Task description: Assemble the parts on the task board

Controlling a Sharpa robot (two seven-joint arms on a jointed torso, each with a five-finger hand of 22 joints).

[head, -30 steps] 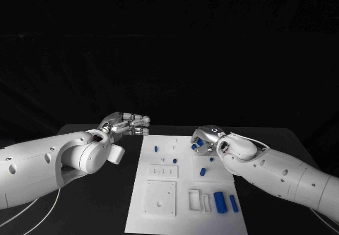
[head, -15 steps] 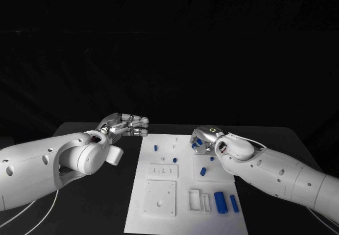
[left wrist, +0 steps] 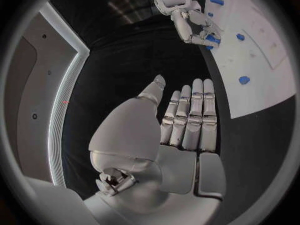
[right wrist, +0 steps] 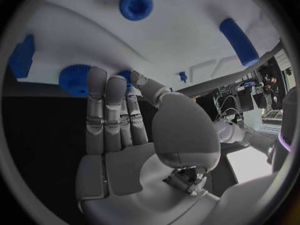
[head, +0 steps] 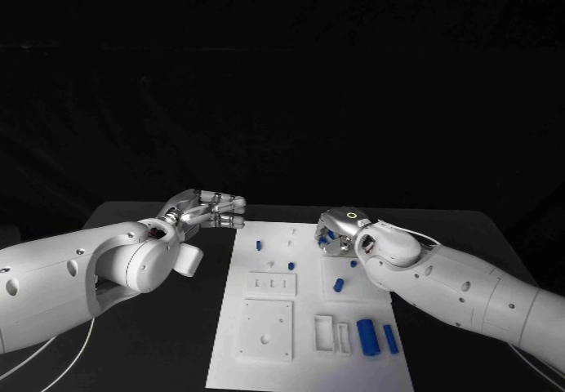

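The white task board (head: 309, 369) lies in the middle of the black table. My right hand (head: 339, 232) is down at its far right corner, fingers closing around a blue part. In the right wrist view its fingertips (right wrist: 97, 77) reach next to a knurled blue part (right wrist: 76, 81) that stands on the board. A round blue part (right wrist: 136, 4) and a long blue one (right wrist: 237, 34) lie further on. Left of the board, my left hand (head: 210, 208) floats above the table, its fingers (left wrist: 192, 112) straight and side by side, holding nothing.
Two blue cylinders (head: 365, 337) lie at the board's near right, beside small white frames (head: 322, 332). A white square plate (head: 267, 328) and a smaller one (head: 272, 284) sit on the board's left half. Small blue parts (head: 339, 285) dot its middle. Bare table surrounds the board.
My right forearm has stayed nearly still over the board. Both hands have hardly moved, and no part has shifted.
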